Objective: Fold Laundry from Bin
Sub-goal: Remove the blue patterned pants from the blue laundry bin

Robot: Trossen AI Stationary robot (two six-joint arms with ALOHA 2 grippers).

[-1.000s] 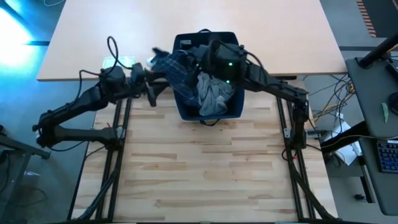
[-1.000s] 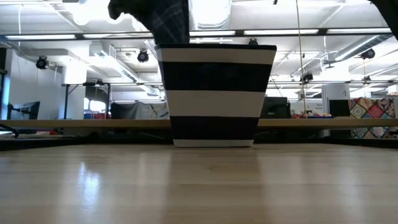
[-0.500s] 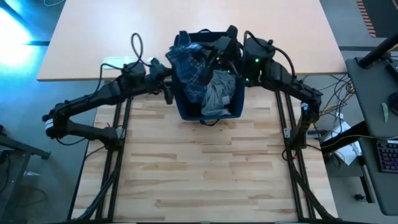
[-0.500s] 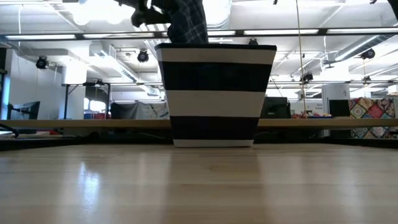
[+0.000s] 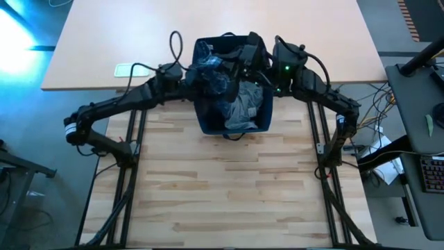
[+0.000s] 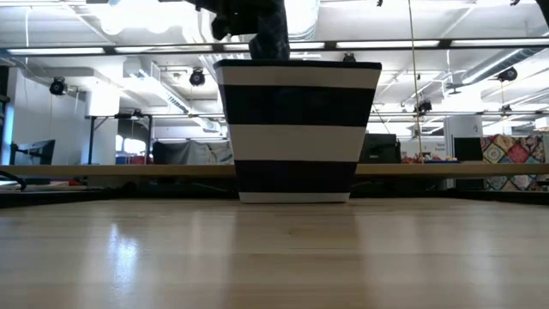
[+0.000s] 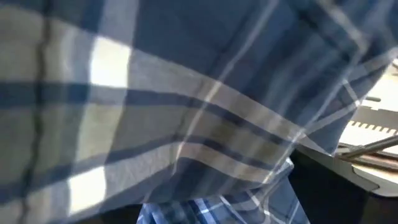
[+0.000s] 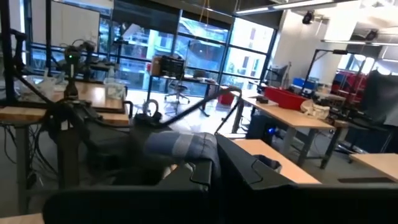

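Blue-and-white plaid cloth (image 7: 186,124) fills nearly the whole left wrist view, pressed close to that camera. From above, the left arm reaches in from the left across the pale wooden table (image 5: 229,187), and the left gripper (image 5: 201,73) sits at the left rim of the bin (image 5: 232,126), at the plaid garment (image 5: 216,82) hanging from the right gripper. Its fingers are buried in the folds; by every sign they stand spread wide, and whether they grasp the cloth cannot be told. The navy bin stands at the far middle of the table, and in the low view its pale stripes (image 6: 296,142) band the wall, with plaid cloth and dark gear (image 6: 257,21) showing just above its rim. Inside, beside the plaid, lies a grey T-shirt (image 5: 244,107), draped toward the near right corner. On the right, the right gripper (image 5: 253,55) hovers over the bin's far right corner, fingers closed together on the plaid garment.
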